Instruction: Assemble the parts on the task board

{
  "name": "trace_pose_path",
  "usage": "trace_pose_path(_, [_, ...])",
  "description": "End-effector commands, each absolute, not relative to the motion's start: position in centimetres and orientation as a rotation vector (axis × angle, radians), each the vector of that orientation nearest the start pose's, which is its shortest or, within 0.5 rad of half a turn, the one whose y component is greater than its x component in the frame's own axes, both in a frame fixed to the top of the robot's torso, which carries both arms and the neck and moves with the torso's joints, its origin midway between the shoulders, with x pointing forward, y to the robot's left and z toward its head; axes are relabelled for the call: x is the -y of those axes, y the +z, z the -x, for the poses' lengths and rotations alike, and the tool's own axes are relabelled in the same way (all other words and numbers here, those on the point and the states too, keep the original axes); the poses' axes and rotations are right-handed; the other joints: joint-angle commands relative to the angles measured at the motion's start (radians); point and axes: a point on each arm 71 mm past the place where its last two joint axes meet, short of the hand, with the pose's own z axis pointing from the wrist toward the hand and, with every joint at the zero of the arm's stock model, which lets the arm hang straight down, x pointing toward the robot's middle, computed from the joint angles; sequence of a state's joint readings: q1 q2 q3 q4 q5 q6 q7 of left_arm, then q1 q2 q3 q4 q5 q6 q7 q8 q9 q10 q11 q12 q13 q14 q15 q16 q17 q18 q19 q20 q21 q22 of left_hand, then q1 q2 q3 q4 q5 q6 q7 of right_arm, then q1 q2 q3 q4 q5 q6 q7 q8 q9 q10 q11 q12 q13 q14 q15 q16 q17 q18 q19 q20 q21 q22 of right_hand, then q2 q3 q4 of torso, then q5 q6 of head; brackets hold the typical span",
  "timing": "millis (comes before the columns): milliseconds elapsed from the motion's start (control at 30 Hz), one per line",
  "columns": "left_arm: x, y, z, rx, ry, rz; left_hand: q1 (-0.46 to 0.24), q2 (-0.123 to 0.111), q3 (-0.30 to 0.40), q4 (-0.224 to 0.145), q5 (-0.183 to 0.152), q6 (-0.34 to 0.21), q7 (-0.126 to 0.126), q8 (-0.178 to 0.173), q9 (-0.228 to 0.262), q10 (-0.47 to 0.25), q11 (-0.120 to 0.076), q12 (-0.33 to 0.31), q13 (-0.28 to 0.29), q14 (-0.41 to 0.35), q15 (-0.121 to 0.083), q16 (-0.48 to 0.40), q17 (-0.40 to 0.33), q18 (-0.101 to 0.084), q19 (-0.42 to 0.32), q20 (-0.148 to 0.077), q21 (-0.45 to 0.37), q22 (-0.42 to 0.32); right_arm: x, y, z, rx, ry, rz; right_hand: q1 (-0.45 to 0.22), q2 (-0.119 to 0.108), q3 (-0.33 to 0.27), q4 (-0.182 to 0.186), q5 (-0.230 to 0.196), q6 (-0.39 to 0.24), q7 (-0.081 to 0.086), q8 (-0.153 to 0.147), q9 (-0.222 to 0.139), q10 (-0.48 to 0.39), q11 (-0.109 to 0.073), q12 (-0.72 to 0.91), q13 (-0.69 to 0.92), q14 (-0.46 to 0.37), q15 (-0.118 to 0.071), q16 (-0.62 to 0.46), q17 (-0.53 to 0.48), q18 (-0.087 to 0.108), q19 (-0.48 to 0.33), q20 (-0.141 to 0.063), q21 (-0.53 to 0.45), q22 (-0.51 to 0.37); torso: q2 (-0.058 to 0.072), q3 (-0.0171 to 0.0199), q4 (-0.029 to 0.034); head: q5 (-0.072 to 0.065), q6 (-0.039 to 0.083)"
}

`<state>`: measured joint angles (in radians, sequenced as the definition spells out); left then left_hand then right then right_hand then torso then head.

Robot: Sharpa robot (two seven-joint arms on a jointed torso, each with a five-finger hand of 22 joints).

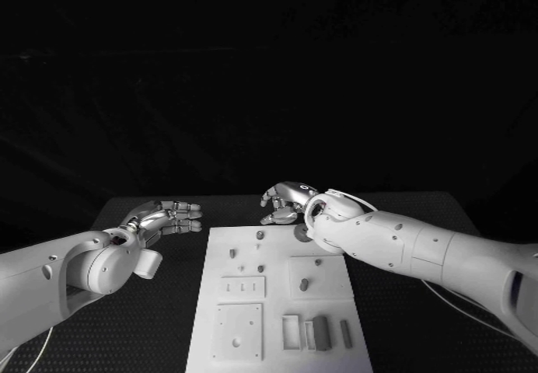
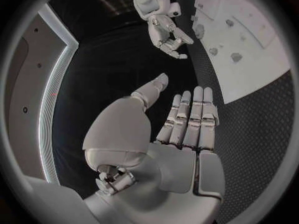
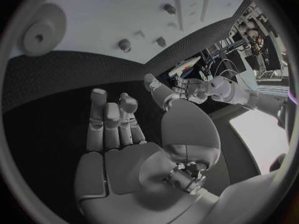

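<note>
The white task board lies lengthwise in the middle of the black table. Small grey pegs stand in its far half, and a pale gear lies flat near its far edge. My left hand hovers over the table just left of the board's far corner, fingers straight and side by side, thumb apart, palm empty. My right hand hangs just beyond the board's far edge with its fingers loosely bent and nothing in them. The right forearm hides part of the board's far right corner.
Raised square plates with slots and holes sit in the board's middle and near left. Grey bars lie flat at its near right. Black matting surrounds the board on both sides.
</note>
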<state>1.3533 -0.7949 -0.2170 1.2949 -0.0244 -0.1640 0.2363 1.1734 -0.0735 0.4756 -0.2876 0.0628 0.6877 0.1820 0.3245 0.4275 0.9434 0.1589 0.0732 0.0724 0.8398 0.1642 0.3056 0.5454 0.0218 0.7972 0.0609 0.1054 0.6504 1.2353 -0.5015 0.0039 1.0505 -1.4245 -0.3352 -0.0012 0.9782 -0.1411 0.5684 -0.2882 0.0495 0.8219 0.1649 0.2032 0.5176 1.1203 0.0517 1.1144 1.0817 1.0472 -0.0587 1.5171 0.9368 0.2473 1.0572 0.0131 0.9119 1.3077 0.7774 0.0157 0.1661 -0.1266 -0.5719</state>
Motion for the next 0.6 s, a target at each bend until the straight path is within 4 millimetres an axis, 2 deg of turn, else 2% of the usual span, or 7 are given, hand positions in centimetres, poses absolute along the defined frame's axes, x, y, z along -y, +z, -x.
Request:
trace_pose_path(33, [-25.3, -18.3, -53.3, -1.613, -1.354, 1.059, -0.006, 0.0, -0.004, -0.002, -0.006, 0.0, 0.002, -0.006, -0.001, 0.002, 0.002, -0.005, -0.001, 0.004, 0.0, -0.004, 0.002, -0.003, 0.007, 0.003, -0.003, 0.0, 17.4, -16.5, -57.3, -1.593, 0.603, 0.128, 0.007, 0.0, -0.01, -0.001, -0.001, 0.005, 0.0, 0.006, 0.001, -0.008, -0.001, 0.007, 0.001, -0.003, 0.004, 0.007, 0.001, 0.014, -0.006, -0.002, 0.002, 0.015, -0.002, 0.0018, -0.0065, 0.001, 0.009])
trace_pose_path(100, [-25.4, -18.4, -53.3, -1.613, -1.35, 1.059, -0.006, 0.0, -0.004, -0.002, -0.006, 0.001, 0.002, -0.006, -0.001, 0.002, 0.002, -0.005, -0.001, 0.004, 0.0, -0.004, 0.002, -0.003, 0.007, 0.003, -0.003, 0.0, 18.4, -16.1, -57.3, -1.616, 0.601, 0.148, 0.009, -0.001, -0.012, -0.001, -0.001, 0.005, 0.0, 0.006, 0.001, -0.008, -0.001, 0.007, 0.001, -0.003, 0.004, 0.007, 0.001, 0.014, -0.006, -0.002, 0.002, 0.015, -0.002, 0.0027, -0.011, 0.003, 0.012])
trace_pose_path(133, [-25.5, -18.4, -53.3, -1.613, -1.35, 1.059, -0.006, 0.0, -0.004, -0.002, -0.006, 0.001, 0.001, -0.006, -0.001, 0.002, 0.001, -0.005, -0.001, 0.004, 0.0, -0.004, 0.002, -0.003, 0.007, 0.003, -0.004, 0.0, 19.2, -15.9, -57.4, -1.619, 0.589, 0.146, 0.011, -0.001, -0.013, -0.001, -0.001, 0.004, 0.0, 0.006, 0.001, -0.009, -0.001, 0.007, 0.001, -0.004, 0.004, 0.007, 0.0, 0.014, -0.007, -0.002, 0.001, 0.015, -0.002, 0.0026, -0.0111, 0.002, 0.013])
trace_pose_path(267, [-25.5, -18.6, -53.2, -1.615, -1.349, 1.061, -0.006, 0.0, -0.004, -0.002, -0.006, 0.001, 0.001, -0.006, -0.001, 0.003, 0.001, -0.005, -0.001, 0.004, 0.0, -0.004, 0.002, -0.003, 0.007, 0.003, -0.004, 0.0, 21.2, -15.9, -57.4, -1.632, 0.541, 0.155, 0.019, -0.004, -0.018, -0.001, -0.001, 0.002, 0.0, 0.005, 0.0, -0.012, -0.001, 0.007, 0.0, -0.006, 0.004, 0.006, 0.0, 0.014, -0.009, -0.002, -0.001, 0.014, -0.002, 0.0057, -0.0186, 0.005, 0.016])
trace_pose_path(400, [-25.4, -18.9, -53.2, -1.622, -1.351, 1.063, -0.006, 0.0, -0.004, -0.002, -0.006, 0.001, 0.001, -0.006, -0.001, 0.003, 0.001, -0.005, -0.001, 0.004, 0.0, -0.004, 0.002, -0.003, 0.007, 0.003, -0.004, 0.0, 22.0, -16.2, -57.5, -1.66, 0.502, 0.184, 0.02, -0.012, -0.024, 0.0, -0.001, 0.003, 0.0, 0.006, 0.0, -0.014, 0.0, 0.007, 0.0, -0.008, 0.004, 0.006, -0.001, 0.014, -0.01, -0.002, -0.001, 0.014, -0.003, 0.009, -0.0232, 0.008, 0.017])
trace_pose_path(467, [-25.5, -18.9, -53.2, -1.623, -1.349, 1.061, -0.006, 0.0, -0.004, -0.001, -0.006, 0.002, 0.001, -0.005, -0.001, 0.003, 0.002, -0.004, -0.001, 0.004, 0.0, -0.005, 0.002, -0.003, 0.007, 0.003, -0.004, 0.0, 22.2, -16.4, -57.4, -1.667, 0.489, 0.198, 0.02, -0.012, -0.024, 0.001, -0.001, 0.002, 0.0, 0.006, 0.0, -0.014, 0.0, 0.007, 0.0, -0.008, 0.004, 0.006, -0.001, 0.014, -0.01, -0.001, -0.001, 0.014, -0.004, 0.0114, -0.0252, 0.009, 0.022])
trace_pose_path(600, [-25.8, -18.9, -53.2, -1.619, -1.343, 1.064, -0.006, 0.001, -0.004, -0.001, -0.006, 0.002, 0.001, -0.005, -0.001, 0.004, 0.002, -0.004, -0.001, 0.004, 0.001, -0.005, 0.002, -0.003, 0.008, 0.003, -0.004, 0.0, 22.2, -17.3, -57.3, -1.677, 0.461, 0.227, 0.021, -0.016, -0.026, 0.002, -0.001, 0.0, 0.001, 0.005, 0.0, -0.014, 0.0, 0.008, 0.0, -0.008, 0.005, 0.007, -0.001, 0.014, -0.01, -0.001, -0.001, 0.014, -0.002, 0.012, -0.0262, 0.007, 0.025])
